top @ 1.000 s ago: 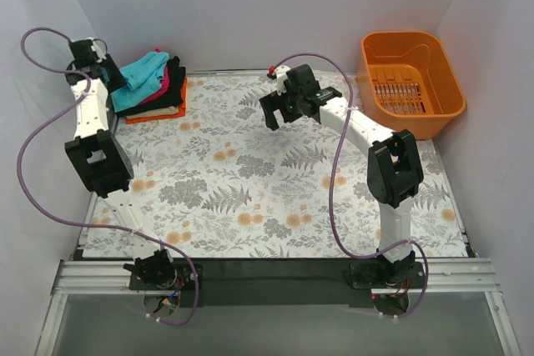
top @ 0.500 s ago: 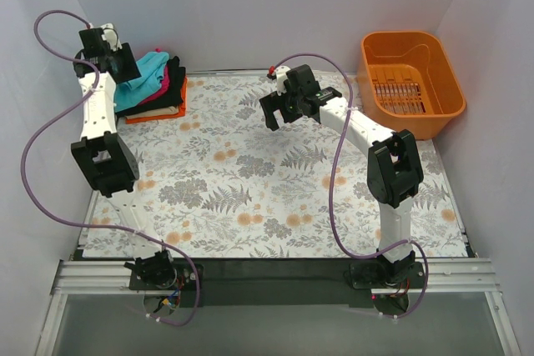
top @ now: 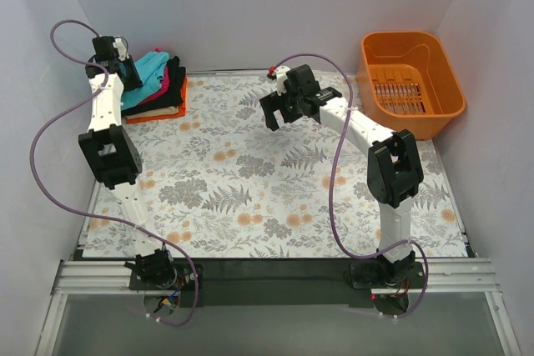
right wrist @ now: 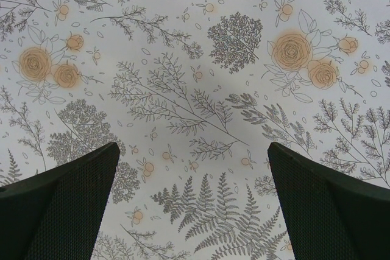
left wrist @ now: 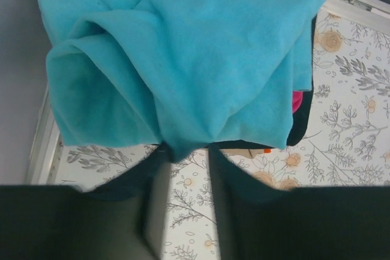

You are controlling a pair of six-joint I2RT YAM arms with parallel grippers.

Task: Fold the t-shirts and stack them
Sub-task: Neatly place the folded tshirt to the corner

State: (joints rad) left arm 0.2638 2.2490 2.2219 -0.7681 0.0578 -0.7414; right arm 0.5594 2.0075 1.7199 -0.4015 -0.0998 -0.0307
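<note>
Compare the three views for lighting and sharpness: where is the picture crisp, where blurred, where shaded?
Top external view: even, diffuse light, sharp throughout, faint shadows on the floral table. Left wrist view: the teal t-shirt is bright and fairly sharp; the left gripper is a dark blur. Right wrist view: the table print is crisp; the right gripper is dark, its mesh texture visible.

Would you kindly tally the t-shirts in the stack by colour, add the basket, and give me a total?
Teal t-shirt: 1
Pink t-shirt: 1
Black t-shirt: 1
Orange t-shirt: 1
Orange basket: 1
Total: 5
</note>
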